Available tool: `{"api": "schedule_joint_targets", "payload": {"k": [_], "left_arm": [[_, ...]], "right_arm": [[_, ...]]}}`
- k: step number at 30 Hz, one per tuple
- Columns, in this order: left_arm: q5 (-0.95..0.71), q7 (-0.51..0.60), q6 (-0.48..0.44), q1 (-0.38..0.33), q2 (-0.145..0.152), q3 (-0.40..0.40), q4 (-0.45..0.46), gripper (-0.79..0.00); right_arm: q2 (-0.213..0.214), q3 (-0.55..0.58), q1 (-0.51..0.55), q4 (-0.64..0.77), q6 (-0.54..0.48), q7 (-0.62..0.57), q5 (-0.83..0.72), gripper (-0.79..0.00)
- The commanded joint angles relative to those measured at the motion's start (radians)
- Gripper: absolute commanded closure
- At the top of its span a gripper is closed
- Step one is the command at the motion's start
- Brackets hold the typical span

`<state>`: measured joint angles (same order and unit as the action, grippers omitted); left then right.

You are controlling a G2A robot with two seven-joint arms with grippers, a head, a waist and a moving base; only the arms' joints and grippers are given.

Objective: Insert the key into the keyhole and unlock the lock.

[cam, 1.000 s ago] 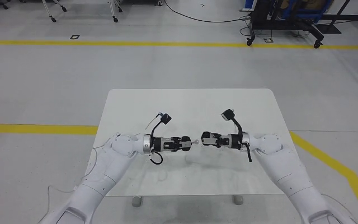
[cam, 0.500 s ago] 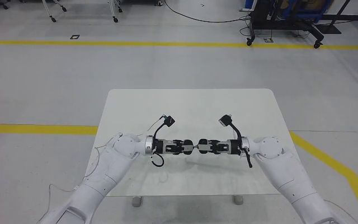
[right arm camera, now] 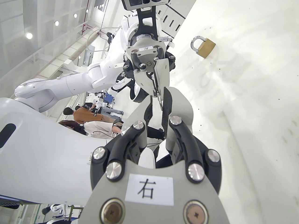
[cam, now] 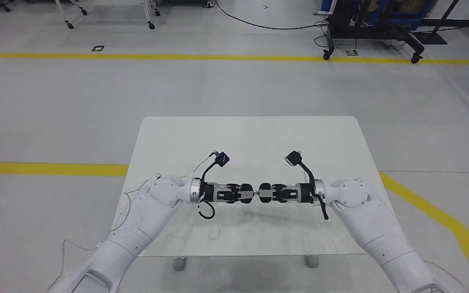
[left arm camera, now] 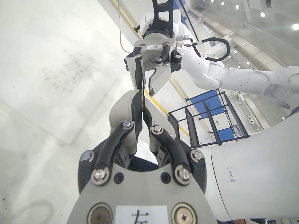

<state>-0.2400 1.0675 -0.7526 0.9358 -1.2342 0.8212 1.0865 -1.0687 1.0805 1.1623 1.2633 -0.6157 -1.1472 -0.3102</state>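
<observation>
Above the near middle of the white table (cam: 249,139) my two grippers meet tip to tip. My left gripper (cam: 253,193) (left arm camera: 141,99) is shut on a small silver key (left arm camera: 143,88) (right arm camera: 160,99), which sticks out of its fingertips. My right gripper (cam: 265,193) (right arm camera: 158,106) is open, one finger on either side of the key's free end. One right pad (left arm camera: 139,75) lies close beside the key; whether it touches I cannot tell. A brass padlock (right arm camera: 205,47) with a closed silver shackle lies flat on the table, apart from both grippers.
The table's surface shows a few dark specks and scuffs (left arm camera: 70,71). Yellow floor lines (cam: 220,56) run past the table. A blue-panelled frame (left arm camera: 210,117) and some people (right arm camera: 86,115) stand far off in the room.
Both arms have moved towards each other and slightly nearer the table's front edge. The gap between the grippers has closed, and the right fingers now flank the key.
</observation>
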Motion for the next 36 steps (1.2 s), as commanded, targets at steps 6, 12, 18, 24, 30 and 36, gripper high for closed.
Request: {"api": "schedule_joint_targets", "payload": {"k": [6,12,18,24,30,36], "left_arm": [[-0.001,-0.001,0.003,-0.006,0.003,-0.010,-0.007,-0.317],[-0.002,-0.003,0.004,-0.007,0.003,-0.010,-0.009,-0.785],[-0.030,-0.064,-0.001,0.015,0.005,0.009,0.024,-0.785],[0.220,-0.215,0.028,0.161,0.067,0.194,0.355,-0.785],[0.733,-0.118,0.442,0.495,0.150,0.476,0.878,-0.785],[1.061,-0.122,0.653,0.626,0.166,0.512,0.966,-0.785]], "right_arm": [[0.000,-0.008,-0.007,-0.008,0.004,0.004,0.008,0.000],[0.003,-0.004,-0.006,-0.015,-0.011,0.006,0.001,0.000],[0.010,0.021,0.007,-0.024,-0.040,0.017,-0.027,0.000],[0.012,0.045,0.009,-0.060,-0.065,0.021,-0.111,0.000],[0.012,0.045,0.009,-0.060,-0.065,0.021,-0.111,0.000],[0.012,0.045,0.009,-0.060,-0.065,0.021,-0.111,0.000]]}}
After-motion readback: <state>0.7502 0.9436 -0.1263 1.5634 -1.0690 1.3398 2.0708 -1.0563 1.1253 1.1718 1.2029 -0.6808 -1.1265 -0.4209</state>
